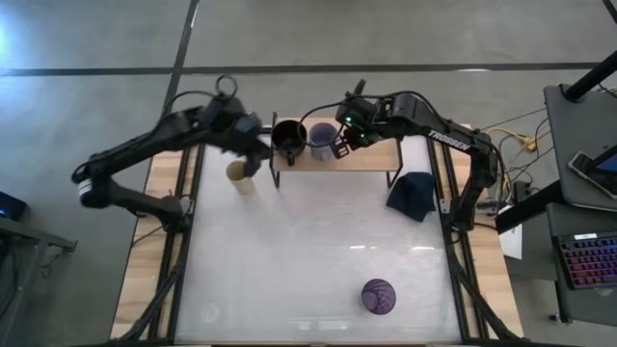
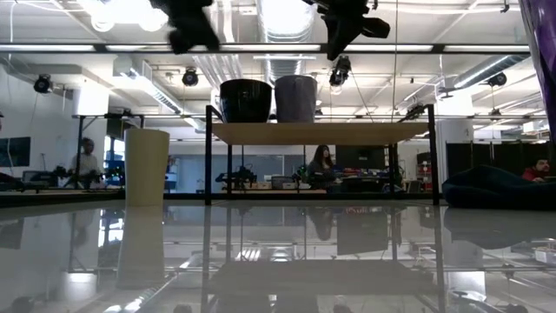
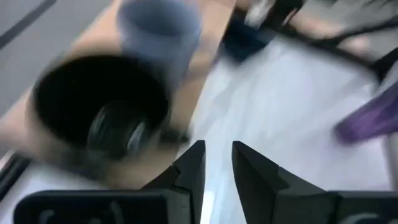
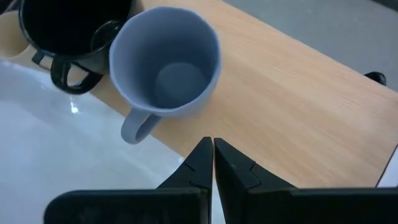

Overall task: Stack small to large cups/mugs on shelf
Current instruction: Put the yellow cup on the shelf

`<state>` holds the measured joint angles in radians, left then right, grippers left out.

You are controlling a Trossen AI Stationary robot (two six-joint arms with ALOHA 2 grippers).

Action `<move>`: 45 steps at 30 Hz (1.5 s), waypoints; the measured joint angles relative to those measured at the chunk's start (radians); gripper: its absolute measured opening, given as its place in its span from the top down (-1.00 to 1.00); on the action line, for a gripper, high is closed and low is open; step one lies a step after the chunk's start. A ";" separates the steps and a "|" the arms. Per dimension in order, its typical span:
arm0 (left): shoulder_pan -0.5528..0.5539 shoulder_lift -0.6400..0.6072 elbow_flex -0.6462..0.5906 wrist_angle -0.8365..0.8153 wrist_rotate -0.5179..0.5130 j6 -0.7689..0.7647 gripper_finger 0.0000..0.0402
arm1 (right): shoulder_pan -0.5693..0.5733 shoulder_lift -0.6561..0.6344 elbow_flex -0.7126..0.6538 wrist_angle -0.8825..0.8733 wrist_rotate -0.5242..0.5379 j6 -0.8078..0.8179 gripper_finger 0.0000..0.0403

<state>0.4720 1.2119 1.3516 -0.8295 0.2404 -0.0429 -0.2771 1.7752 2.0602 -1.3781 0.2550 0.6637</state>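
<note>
On the shelf [image 1: 371, 159], black mug [image 4: 68, 31] and lavender mug [image 4: 165, 62] (both empty) touch; right tool [image 4: 213, 155] pressed together.

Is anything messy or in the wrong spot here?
Nothing is spilled or broken. Two cups are off the shelf: the cream cup stands on the table beside its left end, and the purple tumbler sits alone near the table's front edge. A dark navy cloth lies crumpled by the shelf's right end.
</note>
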 joint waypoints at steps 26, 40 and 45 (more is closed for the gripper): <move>0.045 -0.028 -0.190 -0.391 -0.457 -0.291 0.67 | 0.022 -0.039 0.000 -0.193 0.034 -0.009 0.08; 0.085 0.044 -0.196 -0.389 -0.416 -0.122 0.67 | 0.042 -0.047 -0.001 -0.193 0.034 -0.009 0.03; 0.112 0.080 -0.196 -0.381 -0.399 -0.080 0.67 | 0.046 -0.047 -0.001 -0.193 0.034 -0.009 0.03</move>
<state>0.5844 1.2923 1.1557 -1.2105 -0.1582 -0.1232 -0.2310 1.7279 2.0590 -1.5711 0.2893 0.6544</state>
